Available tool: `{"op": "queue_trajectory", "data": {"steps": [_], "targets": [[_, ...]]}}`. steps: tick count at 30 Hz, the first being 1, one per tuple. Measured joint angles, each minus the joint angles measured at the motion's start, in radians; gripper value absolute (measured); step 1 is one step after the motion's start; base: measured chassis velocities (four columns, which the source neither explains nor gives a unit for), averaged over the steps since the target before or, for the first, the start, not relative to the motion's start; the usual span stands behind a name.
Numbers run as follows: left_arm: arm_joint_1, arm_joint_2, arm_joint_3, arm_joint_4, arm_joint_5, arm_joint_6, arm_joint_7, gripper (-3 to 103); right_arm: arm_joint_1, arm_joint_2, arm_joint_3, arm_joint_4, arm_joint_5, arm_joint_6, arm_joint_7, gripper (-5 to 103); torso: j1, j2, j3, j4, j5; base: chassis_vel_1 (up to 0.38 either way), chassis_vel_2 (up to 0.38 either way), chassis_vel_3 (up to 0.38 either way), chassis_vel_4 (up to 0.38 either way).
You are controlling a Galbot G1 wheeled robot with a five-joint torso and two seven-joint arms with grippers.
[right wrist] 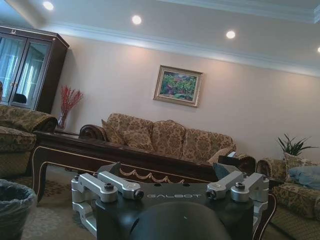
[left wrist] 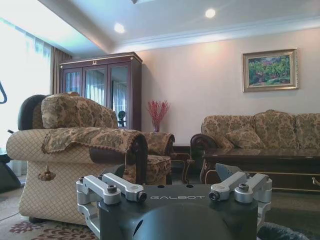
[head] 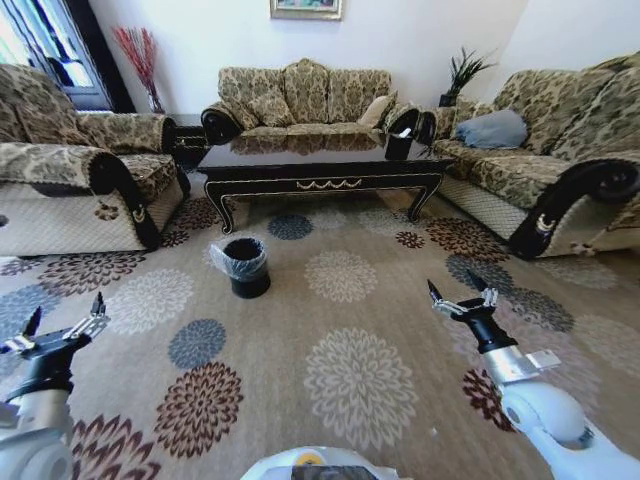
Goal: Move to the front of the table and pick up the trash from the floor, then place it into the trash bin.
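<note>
both grippers (left (head: pixel 62 322), right (head: pixel 459 297)) spread above floor (head: pixel 340 370); trash bin (head: pixel 245 266) before table (head: pixel 322 172).

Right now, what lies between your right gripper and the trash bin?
In the head view, only bare patterned floor lies between the right gripper and the trash bin.

The table (head: pixel 325 172) stood ahead, centred on the floor (head: pixel 340 330). Behind it sat a sofa (head: pixel 305 100); an armchair (head: pixel 80 170) flanked it on the left, a second sofa (head: pixel 550 160) on the right. The trash bin (head: pixel 245 267) stood on the carpet before the table's left end, apart from it.
</note>
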Motion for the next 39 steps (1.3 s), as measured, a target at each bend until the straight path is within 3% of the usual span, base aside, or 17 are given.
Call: {"op": "queue_trajectory", "data": {"steps": [16, 18, 22, 31, 39], "targets": [[-0.005, -0.006, 0.01, -0.008, 0.008, 0.002, -0.002, 100, 0.0, -0.001, 0.007, -0.005, 0.003, 0.003, -0.004, 100, 0.0, 0.0, 0.0, 0.0, -0.0007, 0.237, -0.251, -0.236, 0.245], [-0.004, -0.007, 0.01, -0.008, 0.008, 0.002, -0.002, 100, 0.0, 0.0, 0.007, -0.006, 0.003, 0.004, -0.004, 100, 0.0, 0.0, 0.0, 0.0, 0.0006, 0.319, -0.321, -0.316, 0.317], [-0.003, -0.011, 0.01, -0.008, 0.012, 0.001, -0.002, 100, 0.001, 0.0, 0.006, -0.007, 0.003, 0.004, -0.005, 100, 0.0, 0.0, 0.0, 0.0, -0.0009, 0.309, -0.288, -0.298, 0.293], [-0.004, -0.02, 0.025, -0.008, 0.032, -0.002, -0.003, 100, 0.003, 0.002, 0.005, -0.022, 0.005, 0.032, -0.02, 100, 0.0, 0.0, 0.0, 0.0, 0.0004, 0.271, -0.263, -0.257, 0.266], [-0.009, -0.018, 0.041, -0.006, 0.045, -0.002, -0.003, 100, 0.005, 0.003, 0.005, -0.025, 0.009, 0.043, -0.029, 100, 0.0, 0.0, 0.0, -0.0001, -0.0003, 0.039, -0.026, -0.031, 0.037]]}}
